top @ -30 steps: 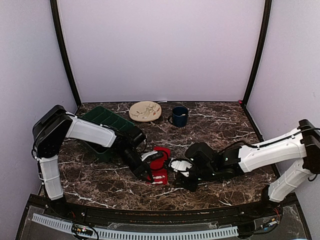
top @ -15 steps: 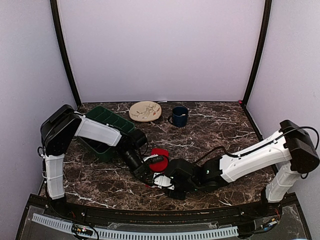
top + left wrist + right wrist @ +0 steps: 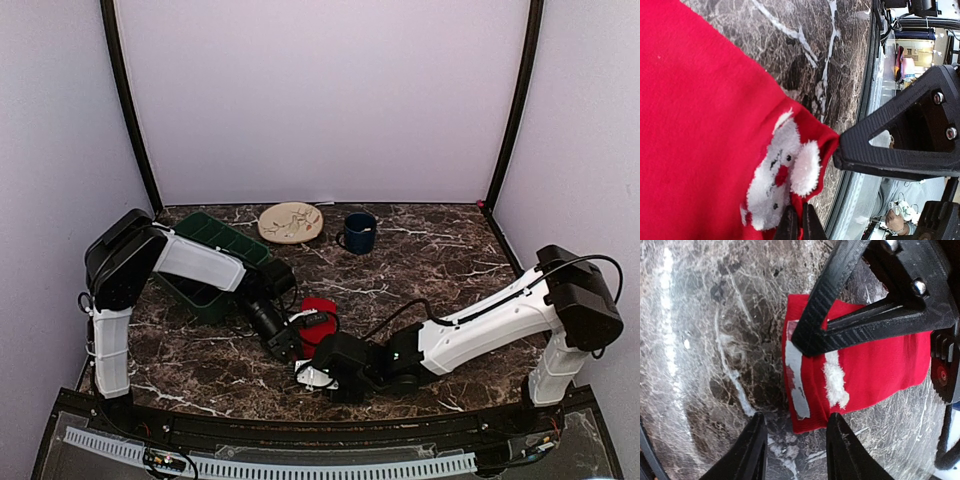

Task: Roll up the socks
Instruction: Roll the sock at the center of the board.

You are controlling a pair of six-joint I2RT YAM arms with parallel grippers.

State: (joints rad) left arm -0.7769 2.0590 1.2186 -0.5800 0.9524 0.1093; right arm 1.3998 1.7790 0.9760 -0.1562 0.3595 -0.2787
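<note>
1. Item: socks (image 3: 318,314), pr., small, bright red knit. Loc.: centre-front of table (image 3: 450,260), between the two arms' ends. Folded up and curled at the cuff end; the far part looks humped.
2. Handling (judged): v. light, soft, thin, no stiffness, so they drape and fold readily. Not fragile. May slide on the smooth marble-look top if pushed w/o being pinned.
3. Texture: plain flat knit. White fuzzy motif (image 3: 785,170) at the cuff has raised pile, thicker than the red.
4. State, left gripper (image 3: 799,226): tips together, nipping the cuff edge as far as the wrist view shows.
5. State, right gripper (image 3: 796,420): fingers apart, nothing between them, low over the table just beside the cuff end.
6. Hold pt (judged): cuff edge, both layers. A shallow pinch is likely to slip.
7. Also present: green tray (image 3: 205,240) at the left, by the left arm; plate (image 3: 290,222) and blue mug (image 3: 358,232) at the back, well apart from the socks.
</note>
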